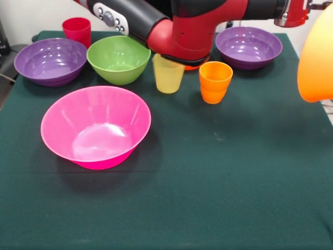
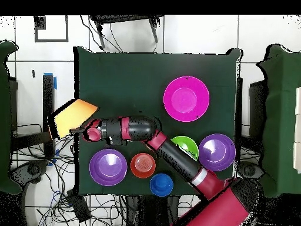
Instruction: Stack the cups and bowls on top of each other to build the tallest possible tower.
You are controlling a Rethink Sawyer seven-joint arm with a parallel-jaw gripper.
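My gripper (image 2: 78, 129) is shut on the rim of the large orange bowl (image 2: 73, 116) and holds it tilted in the air beyond the table's side edge. In the front view this bowl (image 1: 317, 57) looms at the right edge. On the table stand the large pink bowl (image 1: 96, 127), a green bowl (image 1: 118, 58), two purple bowls (image 1: 50, 60) (image 1: 248, 47), a red cup (image 1: 76, 30), a pale yellow cup (image 1: 168, 73) and an orange cup (image 1: 215, 82). The orange-red bowl (image 2: 143, 165) and the blue bowl (image 2: 161, 185) show in the overhead view.
My arm (image 1: 192, 26) stretches low across the back of the table, above the cups. The dark green table cloth (image 1: 208, 182) covers the table. Cables lie on the floor near the robot's base (image 2: 88, 206).
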